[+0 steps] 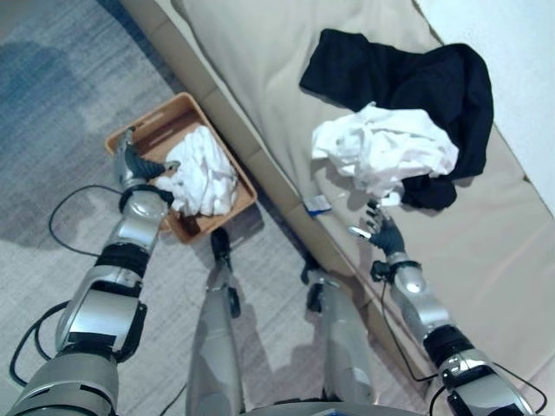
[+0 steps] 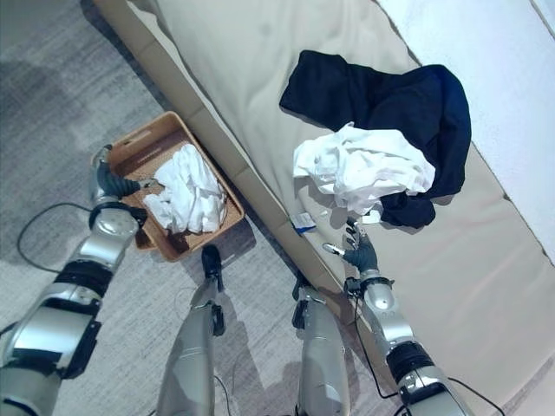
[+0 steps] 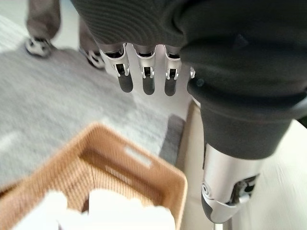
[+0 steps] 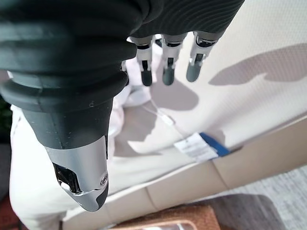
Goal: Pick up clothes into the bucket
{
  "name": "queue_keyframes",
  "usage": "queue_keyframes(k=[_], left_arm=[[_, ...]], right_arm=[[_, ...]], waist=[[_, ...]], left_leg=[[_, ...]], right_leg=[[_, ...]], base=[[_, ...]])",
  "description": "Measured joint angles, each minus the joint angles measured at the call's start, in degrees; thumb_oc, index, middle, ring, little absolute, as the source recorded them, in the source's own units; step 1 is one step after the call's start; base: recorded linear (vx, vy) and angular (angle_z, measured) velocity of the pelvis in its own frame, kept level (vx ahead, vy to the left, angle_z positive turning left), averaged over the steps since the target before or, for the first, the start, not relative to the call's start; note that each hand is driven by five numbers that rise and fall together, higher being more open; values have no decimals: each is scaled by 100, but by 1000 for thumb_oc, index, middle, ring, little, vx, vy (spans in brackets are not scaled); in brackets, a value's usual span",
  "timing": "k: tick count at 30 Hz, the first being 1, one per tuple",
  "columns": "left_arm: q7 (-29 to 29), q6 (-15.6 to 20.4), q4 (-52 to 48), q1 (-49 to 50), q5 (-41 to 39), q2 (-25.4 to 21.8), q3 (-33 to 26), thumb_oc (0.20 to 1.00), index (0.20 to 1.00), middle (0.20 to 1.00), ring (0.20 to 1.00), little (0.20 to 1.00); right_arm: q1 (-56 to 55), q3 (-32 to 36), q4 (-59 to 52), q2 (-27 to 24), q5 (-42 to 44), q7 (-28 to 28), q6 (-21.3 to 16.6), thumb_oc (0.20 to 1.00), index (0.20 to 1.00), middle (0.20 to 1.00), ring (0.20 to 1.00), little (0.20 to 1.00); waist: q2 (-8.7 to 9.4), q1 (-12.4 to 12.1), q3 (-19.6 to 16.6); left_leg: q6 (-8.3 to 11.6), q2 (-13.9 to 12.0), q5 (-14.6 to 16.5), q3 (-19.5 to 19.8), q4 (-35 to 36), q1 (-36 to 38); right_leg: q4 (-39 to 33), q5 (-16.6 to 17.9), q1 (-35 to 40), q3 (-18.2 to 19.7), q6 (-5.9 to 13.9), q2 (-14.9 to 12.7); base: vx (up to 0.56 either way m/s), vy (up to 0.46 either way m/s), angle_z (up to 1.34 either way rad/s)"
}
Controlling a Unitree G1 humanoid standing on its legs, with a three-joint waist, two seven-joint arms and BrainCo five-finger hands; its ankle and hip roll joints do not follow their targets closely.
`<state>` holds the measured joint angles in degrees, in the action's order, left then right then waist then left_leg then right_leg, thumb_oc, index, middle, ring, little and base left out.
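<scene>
A woven brown basket (image 1: pixel 146 128) stands on the floor beside the bed, with white clothes (image 1: pixel 204 178) piled in its near half. My left hand (image 1: pixel 132 161) hovers over the basket's left rim, its fingers (image 3: pixel 144 72) straight, open and holding nothing. On the beige bed a crumpled white garment (image 1: pixel 386 152) lies on top of a black garment (image 1: pixel 416 78). My right hand (image 1: pixel 384 234) hangs over the mattress just short of the white garment, open, with its fingers (image 4: pixel 165 67) spread and nothing in it.
A small white and blue tag (image 1: pixel 317 204) on a thread lies at the bed's edge (image 1: pixel 260 147). Grey carpet (image 1: pixel 52 78) surrounds the basket. A person's shoes (image 3: pixel 41 45) stand on the carpet beyond the basket. A white wall (image 1: pixel 512 52) runs behind the bed.
</scene>
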<state>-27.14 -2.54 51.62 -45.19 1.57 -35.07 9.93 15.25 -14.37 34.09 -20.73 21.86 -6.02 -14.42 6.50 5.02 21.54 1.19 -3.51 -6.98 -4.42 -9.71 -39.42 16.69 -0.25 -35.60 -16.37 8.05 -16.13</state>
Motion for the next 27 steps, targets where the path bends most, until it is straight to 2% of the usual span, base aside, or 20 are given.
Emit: queue_keyframes(k=[6, 8, 11, 12, 14, 16, 19, 21, 25, 27], left_arm=[[79, -38, -258, 436, -20, 36, -460, 1000, 1000, 1000, 1000, 1000], [58, 179, -896, 937, -217, 78, -604, 1000, 1000, 1000, 1000, 1000], [138, 863, -2454, 2400, -617, 447, -1068, 1000, 1000, 1000, 1000, 1000], [184, 1306, -2737, 2929, -898, 790, -1121, 1000, 1000, 1000, 1000, 1000], [376, 1598, -2820, 3570, -1251, 1036, -1117, 1000, 1000, 1000, 1000, 1000], [809, 1944, -3245, 4285, -1958, 1267, -1142, 1000, 1000, 1000, 1000, 1000], [1543, 2095, -3370, 4724, -2817, 1412, -865, 1000, 1000, 1000, 1000, 1000], [2140, 2091, -3461, 4875, -3331, 1417, -471, 1000, 1000, 1000, 1000, 1000], [2760, 2082, -3447, 4830, -3431, 1373, 145, 1000, 1000, 1000, 1000, 1000], [2830, 2067, -3386, 4775, -3274, 1329, 514, 1000, 1000, 1000, 1000, 1000]], right_arm=[[-167, 3, 2, -40, -14, 96, 98, 1000, 1000, 1000, 1000, 1000], [-216, 49, -16, -44, -33, 91, 100, 1000, 1000, 1000, 1000, 1000], [-361, 261, -178, -35, -26, 94, 110, 1000, 1000, 1000, 1000, 1000], [-556, 449, -263, -45, -11, 85, 86, 1000, 1000, 1000, 1000, 1000], [-706, 625, -281, -58, 28, 85, 65, 1000, 1000, 1000, 1000, 1000], [-865, 1006, -455, -59, 29, 83, -17, 1000, 1000, 1000, 1000, 1000], [-922, 1230, -468, -112, -106, -4, -76, 1000, 1000, 1000, 1000, 1000], [-935, 1225, -489, -117, -609, -166, -76, 1000, 1000, 1000, 1000, 1000], [-781, 1132, -484, -283, -1606, -578, -55, 1000, 1000, 1000, 1000, 1000], [-686, 1032, -461, -419, -2191, -834, -6, 1000, 1000, 1000, 1000, 1000]], waist=[[-86, 7, -167], [-88, 12, -184], [-107, -40, -183], [-116, -163, -179], [-125, -278, -187], [-176, -332, -202], [-243, -314, -224], [-261, -302, -229], [-393, -268, -302], [-490, -247, -355]], left_leg=[[22, 15, 6, -2, 120, 376], [15, 39, 3, -1, 136, 473], [13, 81, 6, -47, 248, 694], [9, 104, 2, -84, 287, 908], [13, 118, 51, -116, 338, 1225], [90, 118, 145, -157, 432, 1412], [61, 150, 123, -172, 501, 1601], [58, 150, 114, -203, 583, 1801], [38, 130, 95, -288, 648, 1941], [32, 125, 89, -337, 683, 2049]], right_leg=[[-192, 2, 431, -58, 4, 13], [-193, -2, 513, -71, 10, -1], [-261, -2, 688, -50, 12, -30], [-286, -2, 867, -35, 16, -59], [-318, -59, 1158, -9, 79, -81], [-312, -113, 1268, 19, 100, -113], [-312, -109, 1422, 41, 104, -120], [-353, -101, 1564, 90, 112, -114], [-425, -58, 1641, 165, 122, -77], [-507, -24, 1732, 207, 129, -46]], base=[[-8, -3, 2], [40, 25, 1], [67, 41, -2], [72, 30, -5], [74, 26, -5], [65, 8, -4], [66, -15, -1], [31, -29, -8], [26, -46, -11], [-1, -53, -18]])
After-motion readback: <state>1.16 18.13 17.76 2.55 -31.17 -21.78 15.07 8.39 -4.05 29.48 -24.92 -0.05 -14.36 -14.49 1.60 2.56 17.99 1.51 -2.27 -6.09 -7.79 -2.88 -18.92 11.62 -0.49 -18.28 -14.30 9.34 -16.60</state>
